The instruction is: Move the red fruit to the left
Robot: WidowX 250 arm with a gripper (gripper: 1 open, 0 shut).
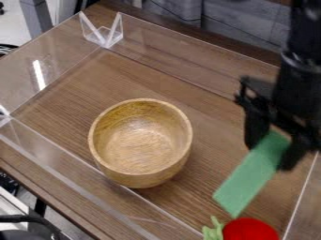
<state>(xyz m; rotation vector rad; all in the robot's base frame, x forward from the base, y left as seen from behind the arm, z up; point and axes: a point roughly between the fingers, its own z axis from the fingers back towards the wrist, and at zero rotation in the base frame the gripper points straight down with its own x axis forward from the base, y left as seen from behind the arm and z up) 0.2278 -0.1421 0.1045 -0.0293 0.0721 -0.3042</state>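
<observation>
Landmark is the wooden bowl (141,142), sitting mid-bench on the wood-grain bench (113,80) inside the clear-walled tray. The red fruit (250,231) is lying to the bowl's lower right, right at the bottom edge of the view, partly cut off, with its light-green leafy top pointing back toward the bowl side. The claw (279,148) is hanging to the right of the bowl, at about the bowl's height in the frame, pointing down, so the fruit is lying almost straight below it in the picture, toward the camera and slightly left. That's the relation the next move is hinging on: my read is the claw is needing to come toward the camera and drop, not sideways. The fruit is round, so there's no long axis to line up with. The claw's fingers are closed on the green block; the image is motion-blurred there, so fine detail is unclear. The flat green block (254,175) is hanging tilted between the claw and the fruit, one end in the fingers, the other end just beside the fruit. It could be getting in the way of the descent. The target side, left of the bowl, is well apart from the fruit.
</observation>
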